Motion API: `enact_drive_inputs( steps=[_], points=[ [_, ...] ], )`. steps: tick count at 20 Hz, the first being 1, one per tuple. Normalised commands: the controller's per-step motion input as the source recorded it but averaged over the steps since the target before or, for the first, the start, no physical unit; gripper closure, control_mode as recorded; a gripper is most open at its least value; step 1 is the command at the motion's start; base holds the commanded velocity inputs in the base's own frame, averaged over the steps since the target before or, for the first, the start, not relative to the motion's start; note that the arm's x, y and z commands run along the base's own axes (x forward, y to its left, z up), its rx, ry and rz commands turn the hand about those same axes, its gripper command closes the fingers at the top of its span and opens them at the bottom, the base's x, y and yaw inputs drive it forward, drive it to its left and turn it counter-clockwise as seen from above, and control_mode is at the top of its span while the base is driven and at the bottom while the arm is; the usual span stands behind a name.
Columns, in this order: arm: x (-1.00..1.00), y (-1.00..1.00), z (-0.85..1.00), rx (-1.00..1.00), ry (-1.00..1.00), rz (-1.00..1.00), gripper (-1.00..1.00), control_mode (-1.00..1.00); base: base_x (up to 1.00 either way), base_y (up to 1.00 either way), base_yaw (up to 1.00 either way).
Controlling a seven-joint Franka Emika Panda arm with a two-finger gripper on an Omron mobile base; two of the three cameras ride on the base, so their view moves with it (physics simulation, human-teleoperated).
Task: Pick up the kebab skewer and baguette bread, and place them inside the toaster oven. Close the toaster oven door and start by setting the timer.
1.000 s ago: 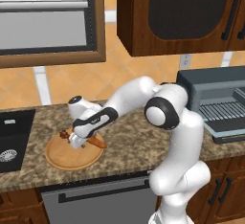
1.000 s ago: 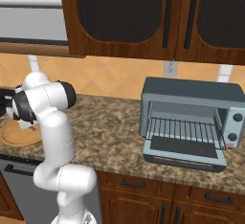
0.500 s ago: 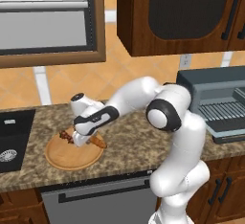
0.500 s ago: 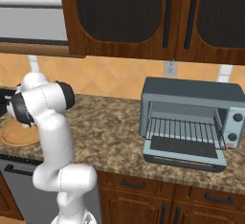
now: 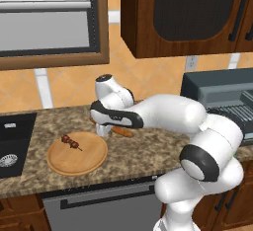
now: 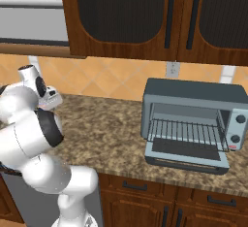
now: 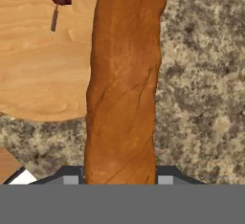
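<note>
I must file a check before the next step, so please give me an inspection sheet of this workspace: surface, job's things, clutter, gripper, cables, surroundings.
Surface: speckled stone counter, with a black sink at its left end.
Job's things: kebab skewer lies on the round wooden board; baguette bread is between the gripper's fingers, lifted off the board; toaster oven stands on the counter with its door folded down and the wire rack bare.
Clutter: nothing seen.
Gripper: gripper is shut on the baguette bread, one fingertip on each side of the loaf.
Cables: nothing seen.
Surroundings: dark wooden wall cabinets, orange tiled wall, wall outlet above the oven.
</note>
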Motion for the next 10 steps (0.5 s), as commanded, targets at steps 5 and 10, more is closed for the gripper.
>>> enact_drive_inputs(
  steps=[5, 10],
  points=[
    [-0.96, -1.0, 0.71, 0.0, -0.2, 0.35, 1.0, -1.0, 0.0, 0.0, 0.0],
    [-0.7, -1.0, 0.52, 0.0, -0.15, 0.32, 1.0, -1.0, 0.0, 0.0, 0.0]
  ],
)
